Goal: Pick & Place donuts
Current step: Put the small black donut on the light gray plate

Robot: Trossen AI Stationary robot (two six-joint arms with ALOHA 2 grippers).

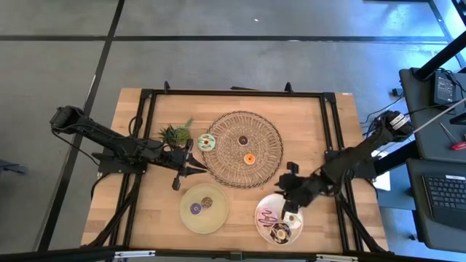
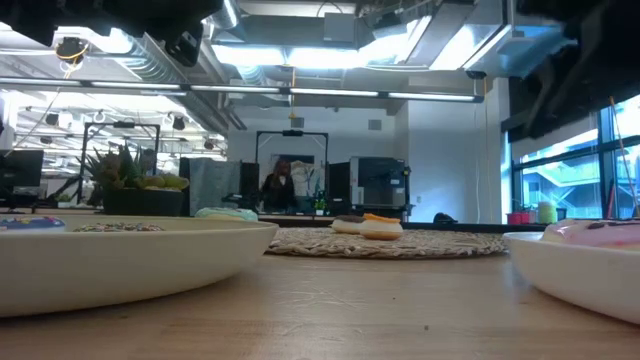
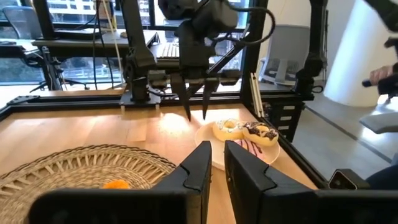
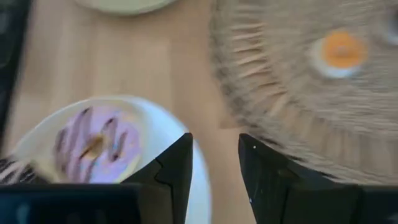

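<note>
A green-iced donut [image 1: 207,142] lies across the left rim of the round woven mat; a tiny brown one [image 1: 243,140] and an orange one [image 1: 249,159] [image 4: 339,53] lie flat on it. A purple donut [image 1: 195,209] and a brown one [image 1: 207,201] lie on the green plate [image 1: 218,218]. A pink donut [image 1: 268,215] [image 4: 99,146], a white one [image 3: 227,127] and a brown one [image 3: 261,132] lie on the white plate [image 1: 260,222]. My left gripper [image 1: 186,166] [image 3: 217,165] hovers at the mat's left rim, all but shut on nothing. My right gripper [image 1: 287,191] [image 4: 214,155] hangs open above the white plate's far edge.
A small potted plant [image 1: 175,133] stands just beyond my left gripper, near the mat's left side. A black frame [image 1: 233,93] runs around the table. Bare wood lies between the two plates and along the near edge. A person sits far back in the room [image 2: 275,185].
</note>
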